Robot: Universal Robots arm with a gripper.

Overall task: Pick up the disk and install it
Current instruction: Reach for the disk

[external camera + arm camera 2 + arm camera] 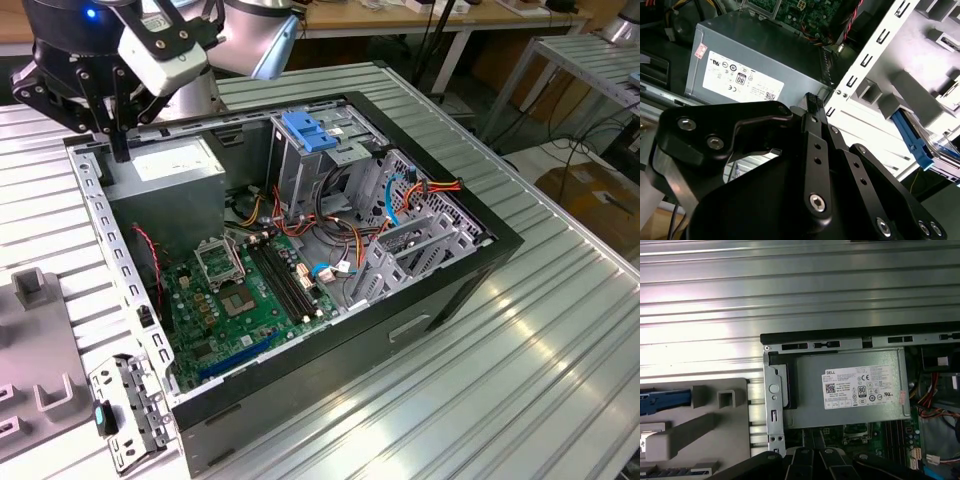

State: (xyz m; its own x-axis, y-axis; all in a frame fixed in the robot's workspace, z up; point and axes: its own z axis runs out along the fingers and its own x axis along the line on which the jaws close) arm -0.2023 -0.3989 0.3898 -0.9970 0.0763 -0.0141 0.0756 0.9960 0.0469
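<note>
The disk (664,399) stands on edge in a grey fixture (715,432) on the table beside the open computer case, one blue side rail showing. In the second wrist view that blue rail of the disk (912,142) sits between grey fixture blocks. My gripper (120,148) hangs over the case's corner, just above the grey power supply (165,165) with its white sticker. Its black fingers (814,107) stand close together with nothing between them, and their tips (812,442) sit over the case edge, apart from the disk.
The open black computer case (470,265) holds a green motherboard (235,300), cables and a metal drive cage with a blue tab (308,130). The ribbed metal table (540,380) spreads around it. A perforated case flange (105,250) runs beside the fixture.
</note>
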